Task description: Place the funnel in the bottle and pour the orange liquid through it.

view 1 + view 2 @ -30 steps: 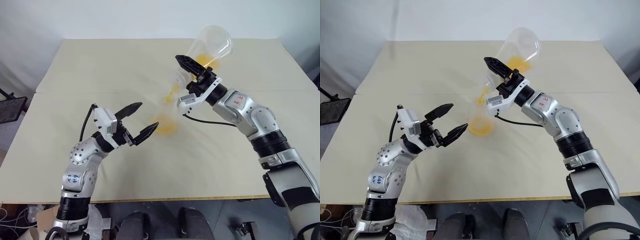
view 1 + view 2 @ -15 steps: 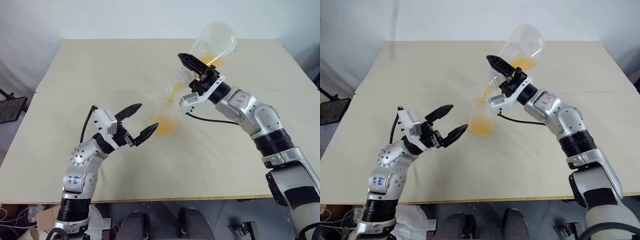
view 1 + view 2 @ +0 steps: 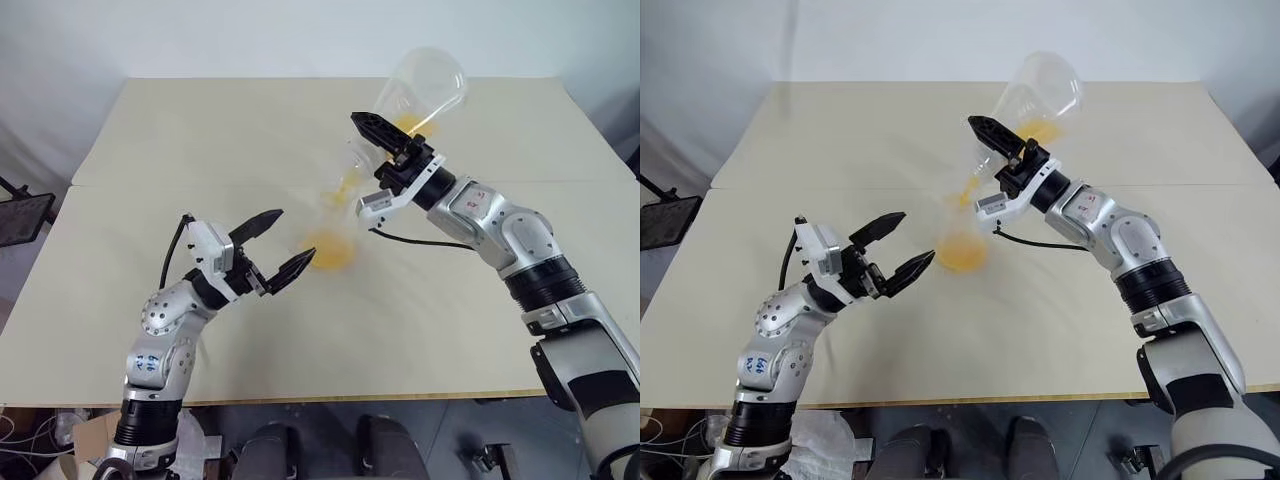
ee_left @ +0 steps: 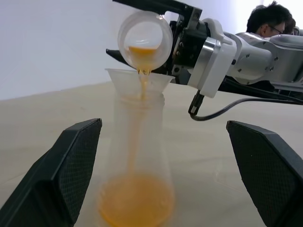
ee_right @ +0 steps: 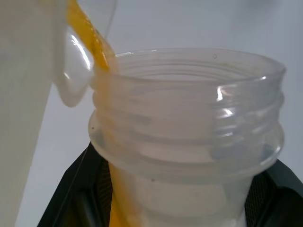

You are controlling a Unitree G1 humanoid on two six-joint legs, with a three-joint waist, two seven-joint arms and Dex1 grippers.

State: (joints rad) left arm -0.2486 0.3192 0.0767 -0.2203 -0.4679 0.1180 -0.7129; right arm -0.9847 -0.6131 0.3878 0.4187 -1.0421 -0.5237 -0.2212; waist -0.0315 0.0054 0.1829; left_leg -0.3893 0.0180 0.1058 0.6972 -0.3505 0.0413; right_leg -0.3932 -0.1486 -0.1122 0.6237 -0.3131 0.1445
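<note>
a pale wooden table (image 3: pixel 150 150) seen from above, with two robot arms reaching over it. near the middle stands the bottle (image 4: pixel 137 175), clear with a flared base and a narrow upright neck, and a pool of the orange liquid (image 4: pixel 136 201) has gathered in its bottom. the funnel (image 4: pixel 138 79), small and see-through, sits in the bottle's mouth. the right gripper (image 3: pixel 385 145) is raised above and just behind the bottle, its black fingers clenched around the neck of a second, wider flask (image 3: pixel 425 88), which is tipped over so its threaded mouth points down toward the funnel. a thin orange stream runs from the lip of that flask into the funnel and down through the bottle's neck, and a little liquid remains in the tilted flask. the left gripper (image 3: pixel 277 243) hovers just beside the bottle on the robot's left, its two fingers spread wide just short of the bottle without touching it, grasping nothing. in the left wrist view a person's head (image 4: pixel 270 18) shows at the far edge beyond the right arm, and a black cable hangs from that arm's wrist.
</note>
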